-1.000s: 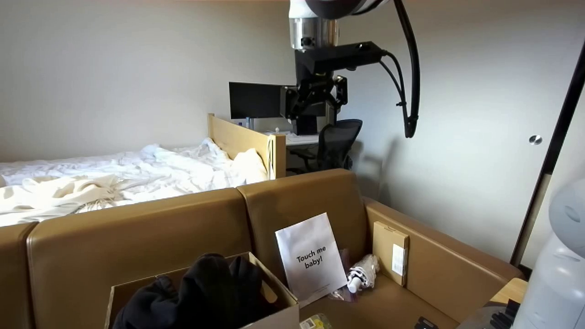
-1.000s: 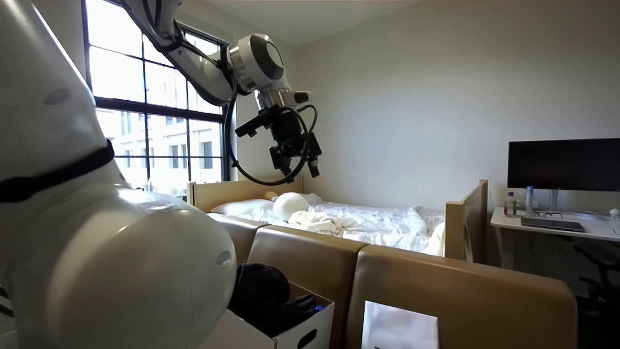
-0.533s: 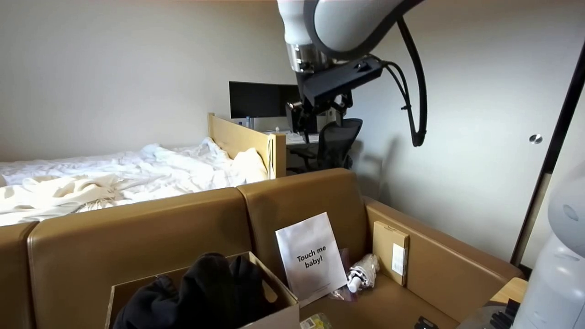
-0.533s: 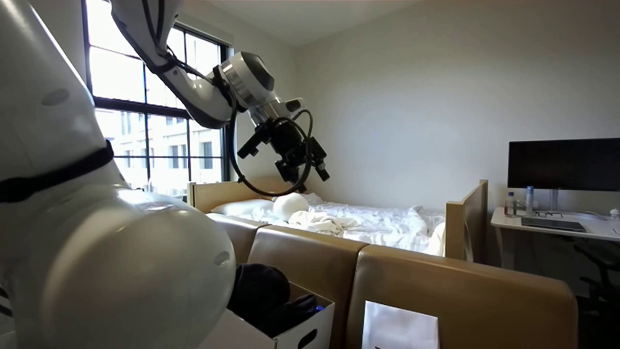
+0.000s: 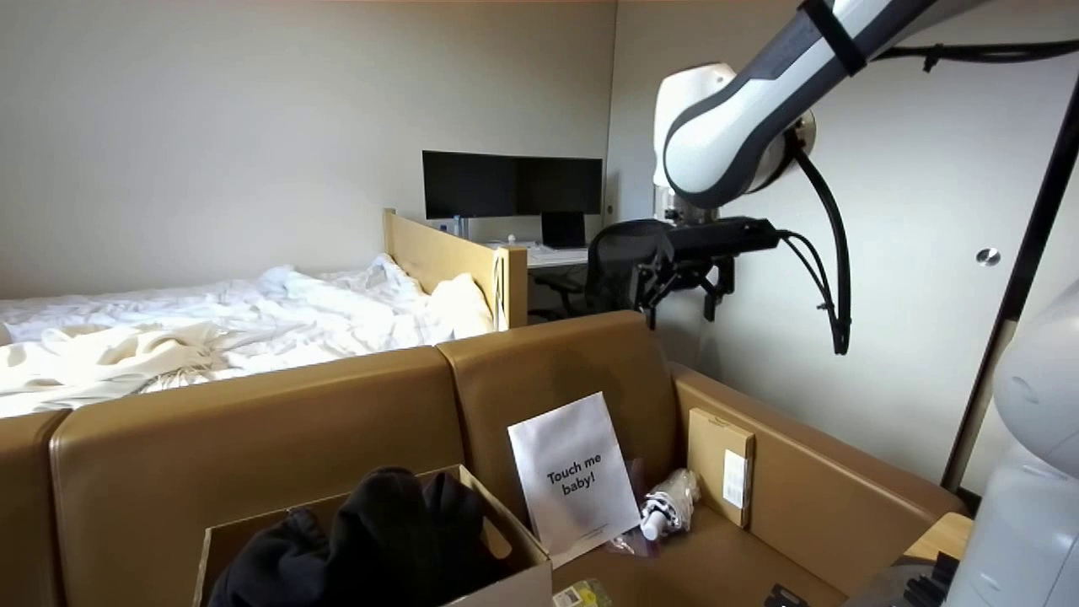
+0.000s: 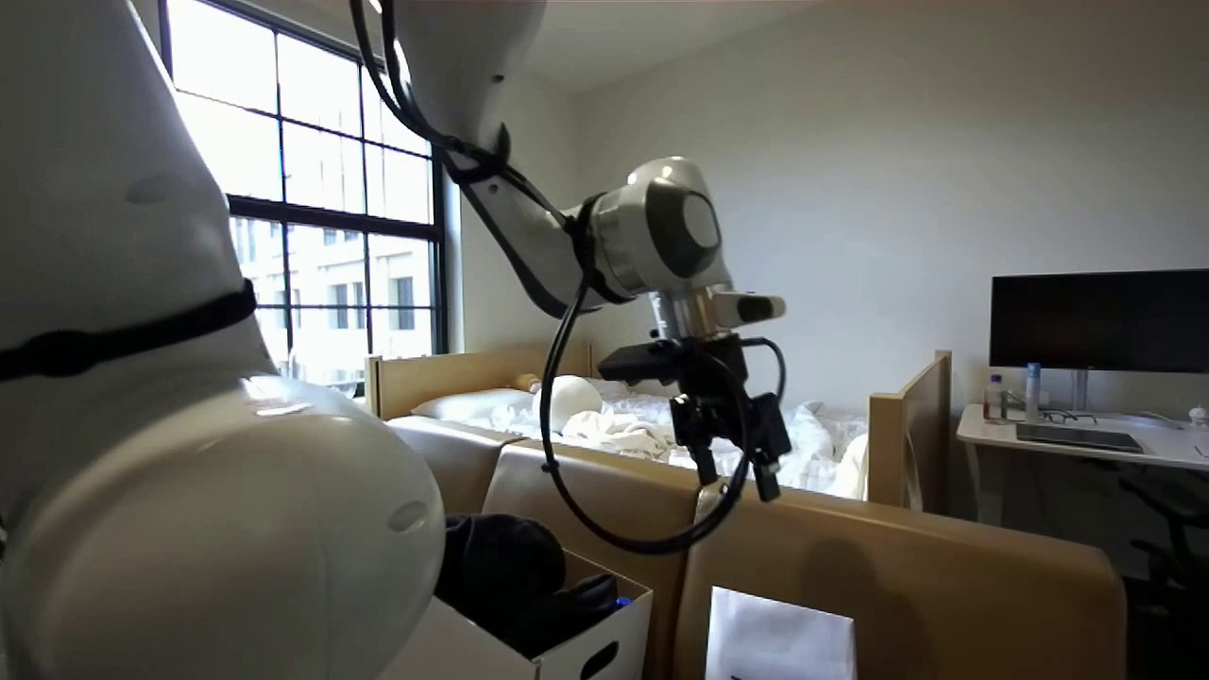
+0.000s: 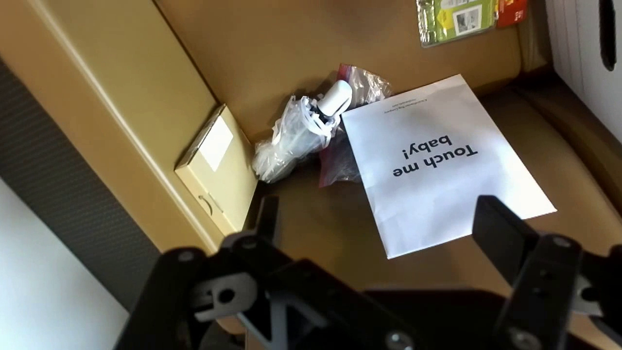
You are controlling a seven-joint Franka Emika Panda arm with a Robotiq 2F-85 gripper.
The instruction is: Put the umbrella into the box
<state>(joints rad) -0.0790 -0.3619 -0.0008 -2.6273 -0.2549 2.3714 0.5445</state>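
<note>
The white arm (image 5: pixel 723 145) slanted down and bent at its wrist, the gripper (image 5: pixel 680 317) pointing downward well above the sofa (image 5: pixel 261 421). Its fingers (image 7: pixel 503 233) were spread wide, with hold of nothing. Below, the umbrella (image 7: pixel 303 127) lay furled on the sofa near the armrest (image 5: pixel 818 489), between the printed paper sheet (image 7: pixel 437 204) and the flat cardboard box (image 7: pixel 231 175), well apart from the open box (image 7: pixel 578 53). Its whitish, translucent canopy (image 7: pixel 292 140) looked crumpled and loosely gathered, a little black showing beside the stubby white handle (image 7: pixel 335 98). Beyond the sofa stood a bed (image 5: pixel 438 253).

Wrist view: bottom edge cuts tool (image 7: pixel 380 218); small print (image 7: pixel 406 105) on paper (image 7: pixel 447 170) illegible.
</note>
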